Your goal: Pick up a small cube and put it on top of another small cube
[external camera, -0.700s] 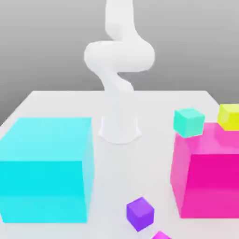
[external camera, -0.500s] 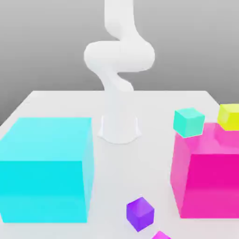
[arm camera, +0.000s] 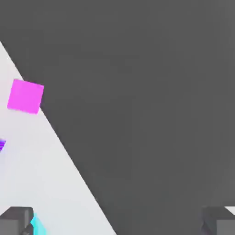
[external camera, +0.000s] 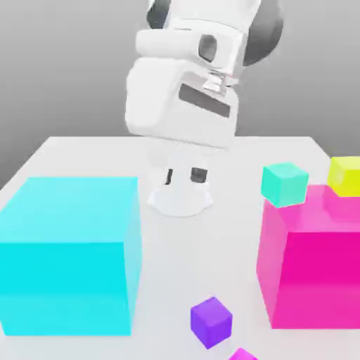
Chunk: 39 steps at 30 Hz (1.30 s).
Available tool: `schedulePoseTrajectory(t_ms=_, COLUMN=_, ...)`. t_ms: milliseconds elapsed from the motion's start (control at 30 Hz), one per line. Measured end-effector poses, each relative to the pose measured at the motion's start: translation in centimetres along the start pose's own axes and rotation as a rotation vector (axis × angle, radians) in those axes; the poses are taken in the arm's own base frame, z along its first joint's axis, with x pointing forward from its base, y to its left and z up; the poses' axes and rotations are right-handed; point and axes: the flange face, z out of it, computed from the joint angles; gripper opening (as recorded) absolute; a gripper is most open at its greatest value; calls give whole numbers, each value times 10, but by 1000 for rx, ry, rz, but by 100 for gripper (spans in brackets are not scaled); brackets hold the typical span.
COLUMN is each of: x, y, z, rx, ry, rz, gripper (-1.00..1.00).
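Gripper [external camera: 183, 176]: hanging above the white table [external camera: 77, 158], fingers spread fully apart, gripping nothing. Small purple cube [external camera: 210, 321]: sitting on the table's near edge, between the big cyan block [external camera: 67, 253] and the big pink block [external camera: 313, 264], untouched.

White table [external camera: 84, 158] carries cyan block [external camera: 67, 253], pink block [external camera: 313, 264], purple cube [external camera: 211, 322].

hand [external camera: 184, 176] open above table [external camera: 232, 232] | purple cube [external camera: 210, 321] between cyan block [external camera: 67, 253], pink block [external camera: 313, 271]
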Motion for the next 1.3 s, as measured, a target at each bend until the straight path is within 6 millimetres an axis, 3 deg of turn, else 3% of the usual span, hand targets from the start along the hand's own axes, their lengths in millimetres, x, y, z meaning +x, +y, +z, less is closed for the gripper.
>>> schedulePoseTrajectory(t_ms=267, x=-24, y=-40, z=93, rx=131, ry=-90, rz=-438, gripper=0)
schedulePoseTrajectory(t_ms=533, x=-58, y=-90, z=162, rx=321, ry=-73, rz=-857, gripper=0)
schedulePoseTrajectory(t_ms=800, x=-75, y=-116, z=226, rx=359, ry=-54, rz=-931, gripper=0)
schedulePoseTrajectory(t_ms=833, x=-77, y=-118, z=232, rx=359, ry=-55, rz=-932, gripper=-100)
schedulePoseTrajectory(t_ms=1067, x=-76, y=-118, z=230, rx=359, ry=-51, rz=-930, gripper=-100)
schedulePoseTrajectory(t_ms=1300, x=-66, y=-102, z=178, rx=361, ry=-56, rz=-932, gripper=-100)
